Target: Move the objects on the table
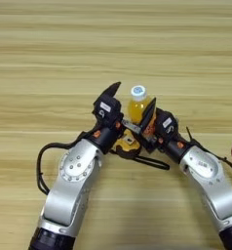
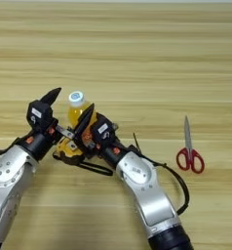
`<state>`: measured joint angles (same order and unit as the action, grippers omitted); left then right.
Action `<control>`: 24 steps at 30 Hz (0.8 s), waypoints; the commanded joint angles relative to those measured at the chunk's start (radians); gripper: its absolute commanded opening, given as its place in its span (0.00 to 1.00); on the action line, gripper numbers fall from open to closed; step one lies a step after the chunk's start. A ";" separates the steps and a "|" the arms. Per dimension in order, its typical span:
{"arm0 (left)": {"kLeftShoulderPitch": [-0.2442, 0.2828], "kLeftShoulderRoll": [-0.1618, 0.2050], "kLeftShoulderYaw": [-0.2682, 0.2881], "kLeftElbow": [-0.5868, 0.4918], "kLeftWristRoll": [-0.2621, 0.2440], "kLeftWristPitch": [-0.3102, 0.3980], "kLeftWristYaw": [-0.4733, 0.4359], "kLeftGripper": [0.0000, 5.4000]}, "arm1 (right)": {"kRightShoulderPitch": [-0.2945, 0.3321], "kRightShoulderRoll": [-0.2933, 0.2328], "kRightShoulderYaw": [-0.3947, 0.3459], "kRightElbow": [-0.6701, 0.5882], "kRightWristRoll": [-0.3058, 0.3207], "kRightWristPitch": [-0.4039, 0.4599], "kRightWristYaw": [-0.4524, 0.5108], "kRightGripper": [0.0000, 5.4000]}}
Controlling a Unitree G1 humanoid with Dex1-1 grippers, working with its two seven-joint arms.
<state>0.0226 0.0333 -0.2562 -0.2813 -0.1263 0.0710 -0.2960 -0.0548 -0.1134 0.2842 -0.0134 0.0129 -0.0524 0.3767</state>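
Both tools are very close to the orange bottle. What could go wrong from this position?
1. The upright orange drink bottle with white cap is close against the right tool, and whether that tool grips it cannot be told; a sideways nudge could shift it.
2. The yellow-and-black tape measure lies under both wrists, its black strap trailing; an arm might drag it.
3. The red-handled scissors lie beside the right arm.

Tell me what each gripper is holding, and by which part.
Both the left gripper and the right gripper sit close against the orange drink bottle, above the tape measure, but the left gripper holds nothing, and whether the right gripper holds the bottle, or by which part, cannot be told.
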 commanded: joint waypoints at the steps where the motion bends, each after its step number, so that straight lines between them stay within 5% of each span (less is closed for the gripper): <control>1: -0.013 -0.009 0.007 -0.005 -0.015 -0.011 0.000 1.00 | -0.042 0.009 -0.033 0.029 -0.014 -0.011 -0.036 0.64; 24: -0.045 -0.015 0.056 0.029 -0.029 -0.034 0.005 1.00 | -0.165 0.012 -0.218 0.291 -0.056 -0.082 -0.267 0.64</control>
<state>-0.0136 0.0202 -0.2014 -0.2640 -0.1588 0.0434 -0.2958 -0.1802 -0.1031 0.0828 0.2605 -0.0352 -0.1032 0.1284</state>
